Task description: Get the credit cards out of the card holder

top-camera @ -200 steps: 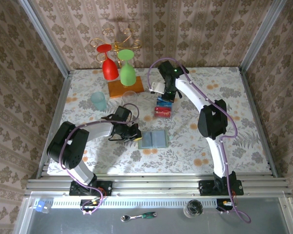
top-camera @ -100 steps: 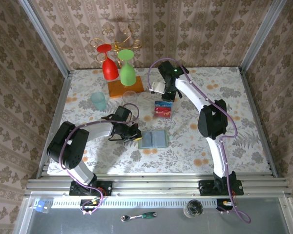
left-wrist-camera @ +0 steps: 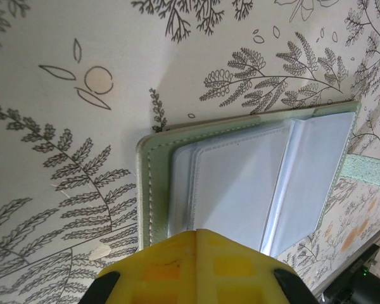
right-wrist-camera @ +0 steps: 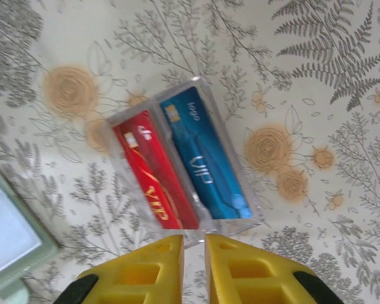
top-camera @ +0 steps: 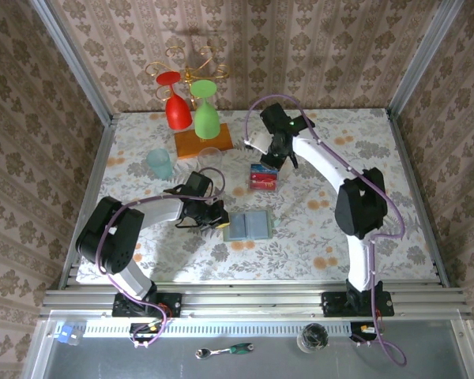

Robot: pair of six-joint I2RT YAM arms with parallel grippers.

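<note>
The card holder [top-camera: 247,226] lies open mid-table, pale green with bluish-grey pocket panels [left-wrist-camera: 240,183]. My left gripper [top-camera: 220,221] is shut, its yellow tips [left-wrist-camera: 197,231] resting over the holder's left panel with nothing between them. Two credit cards lie side by side in a clear plastic tray [right-wrist-camera: 253,221]: a red one [right-wrist-camera: 153,168] and a blue one [right-wrist-camera: 199,161]. They also show in the top view, as does the tray [top-camera: 264,177]. My right gripper [right-wrist-camera: 193,237] hovers at the tray's far edge [top-camera: 275,160], jaws a narrow gap apart and empty.
At the back left hang an upturned red glass [top-camera: 176,106] and green glass [top-camera: 206,114] from a gold rack above a wooden base, with a pale teal cup [top-camera: 159,164] nearby. A ratchet tool [top-camera: 225,350] and a glass [top-camera: 312,338] lie on the front ledge.
My right gripper has opened slightly and risen a little, and its elbow has swung right. The blue card now lies free in the tray. The left arm has not moved.
</note>
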